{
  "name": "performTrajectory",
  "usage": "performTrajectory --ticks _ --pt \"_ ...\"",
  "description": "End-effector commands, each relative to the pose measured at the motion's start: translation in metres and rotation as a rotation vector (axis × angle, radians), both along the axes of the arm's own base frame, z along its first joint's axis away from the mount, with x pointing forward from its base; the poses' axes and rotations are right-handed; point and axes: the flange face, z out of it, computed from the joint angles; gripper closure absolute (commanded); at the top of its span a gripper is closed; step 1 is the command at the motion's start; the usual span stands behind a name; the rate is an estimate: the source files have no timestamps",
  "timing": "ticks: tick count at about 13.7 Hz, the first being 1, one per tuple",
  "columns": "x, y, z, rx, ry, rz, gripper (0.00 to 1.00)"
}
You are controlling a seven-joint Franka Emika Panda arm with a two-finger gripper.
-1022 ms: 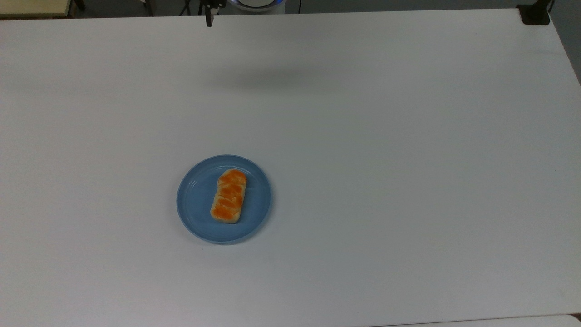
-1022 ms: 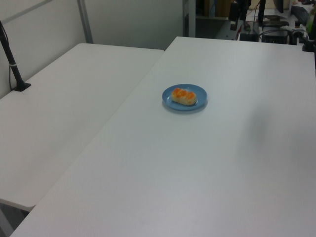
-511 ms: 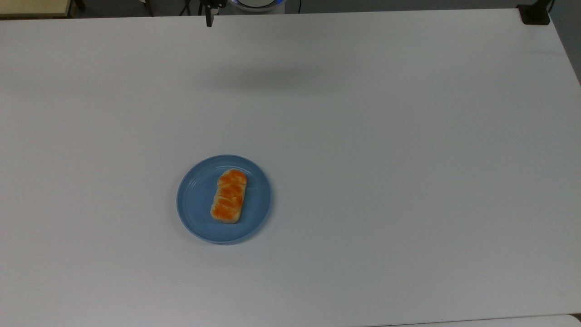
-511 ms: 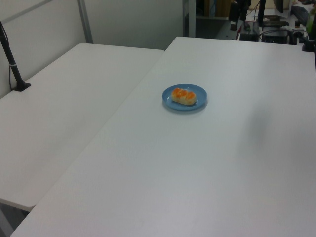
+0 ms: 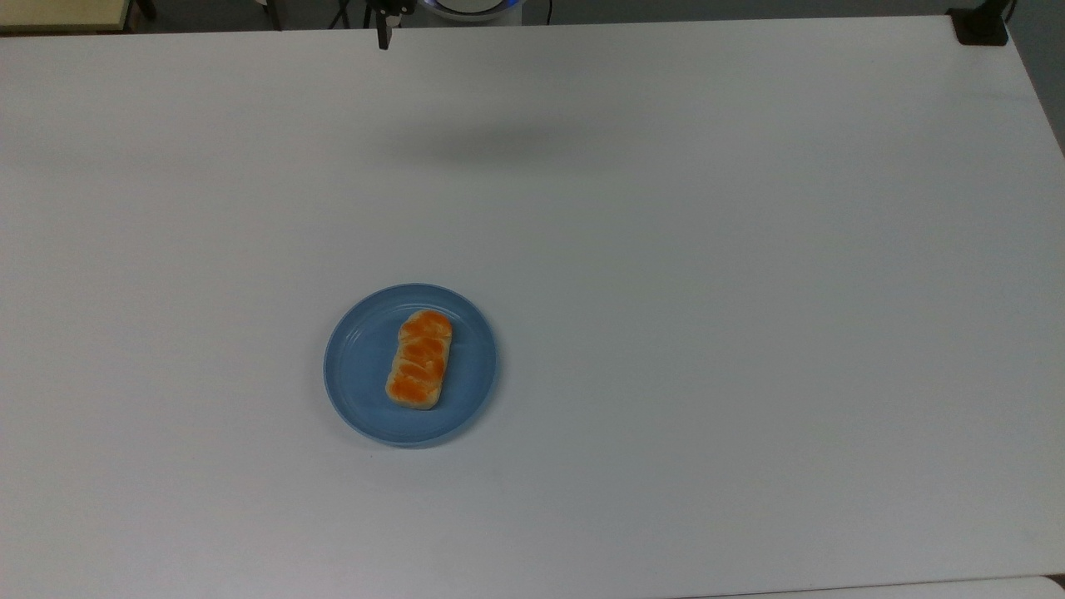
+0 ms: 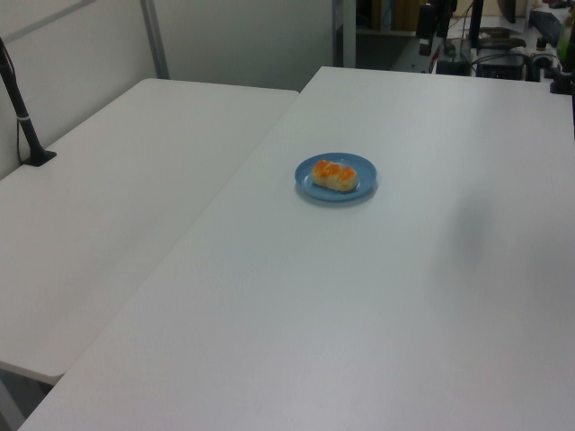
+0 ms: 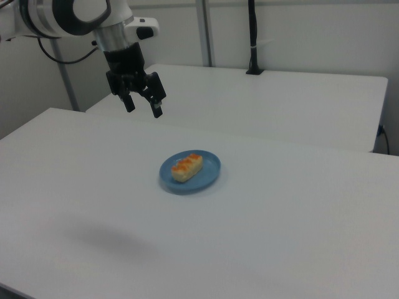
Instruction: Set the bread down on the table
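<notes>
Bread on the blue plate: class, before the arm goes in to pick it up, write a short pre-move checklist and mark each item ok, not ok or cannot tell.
1. The bread lies unobstructed on the blue plate: ok.
2. The gripper is open, fingers spread and holding nothing: ok.
3. Gripper is lined up over the bread: not ok; in the right view it hangs high and off to the right view's left of the plate.
4. Bare table beside the plate for setting the bread down: ok.
5. Finger spread is wider than the bread: cannot tell.
</notes>
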Motion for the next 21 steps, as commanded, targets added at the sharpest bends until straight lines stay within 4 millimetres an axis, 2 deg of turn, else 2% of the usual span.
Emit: performTrajectory --ticks 1,3,5,6,8,10,11,13,18,21 --pt "-0.007 0.003 -0.002 0.019 0.004 0.025 0.0" --pt "-0.004 0.007 -0.007 0.019 0.011 0.034 0.0" --pt "0.009 0.005 -0.028 0.02 0.044 0.047 0.0" --pt "0.018 0.006 -0.033 0.019 0.047 0.044 0.0" --pt "0.035 0.01 -0.056 0.017 0.06 0.041 0.0" --pt "0.055 0.011 -0.069 0.008 -0.024 0.041 0.0" --pt "0.066 0.012 -0.09 -0.013 -0.012 0.051 0.0" --pt "0.083 0.021 -0.119 -0.047 -0.017 0.07 0.0" --pt "0.128 0.03 -0.21 -0.052 -0.104 -0.011 0.0" --pt "0.139 0.035 -0.243 -0.042 -0.135 -0.038 0.0"
